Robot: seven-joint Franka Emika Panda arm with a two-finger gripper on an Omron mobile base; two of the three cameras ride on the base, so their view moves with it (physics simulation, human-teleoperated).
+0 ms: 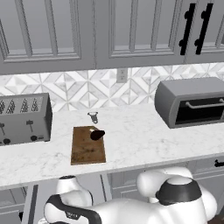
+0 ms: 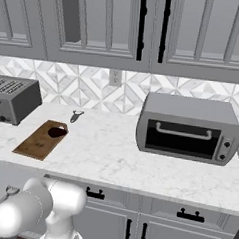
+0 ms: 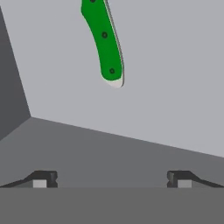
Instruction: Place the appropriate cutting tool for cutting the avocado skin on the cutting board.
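Note:
In the hand view the cutting tool (image 3: 105,39) lies on a pale grey flat floor, its bright green handle pointing toward me and its blade cut off by the top edge. My gripper (image 3: 112,180) is open, jaws wide apart and empty, short of the handle's end without touching it. On the marble counter the dark brown cutting board (image 1: 87,148) (image 2: 37,141) lies flat. The dark avocado (image 1: 97,134) (image 2: 57,132) rests on the board's far end.
A grey metal utensil (image 1: 93,117) (image 2: 77,116) lies behind the board. A toaster (image 1: 24,118) (image 2: 12,99) stands to the left, a toaster oven (image 1: 192,103) (image 2: 188,128) to the right. A dark wall (image 3: 11,87) borders the knife's floor on the left.

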